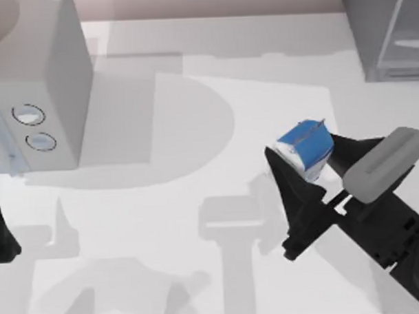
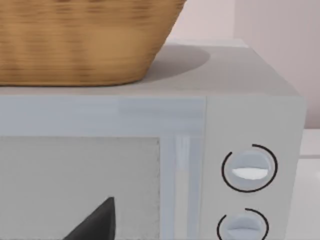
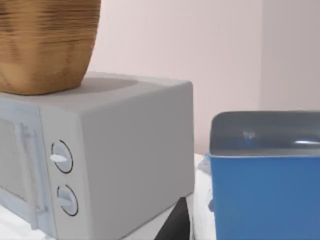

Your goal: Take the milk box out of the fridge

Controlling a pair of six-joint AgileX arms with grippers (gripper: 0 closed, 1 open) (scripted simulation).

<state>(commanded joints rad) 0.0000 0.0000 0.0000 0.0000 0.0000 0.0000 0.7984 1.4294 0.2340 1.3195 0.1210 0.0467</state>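
No writing can be read on the small bright blue milk box point(image 1: 307, 148), which is clamped between the black fingers of the right gripper point(image 1: 302, 160) over the table's point(image 1: 163, 200) right half, outside the tall dark grey fridge point(image 1: 387, 30) at the far right corner, itself cut off. The light grey two-dial box point(image 1: 39, 101) carries a woven wicker basket point(image 2: 85, 40), its contents hidden. The left arm point(image 1: 2, 236) is parked at the left edge.

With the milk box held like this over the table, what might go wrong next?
1. The right gripper holds the milk box tilted, by what looks like one end; it may slip or turn between the fingers.
2. If released from this tilt, the box will likely fall on its side on the table.
3. The microwave carrying a wicker basket stands at the table's left; a wide swing that way could strike it. The left gripper is parked there.
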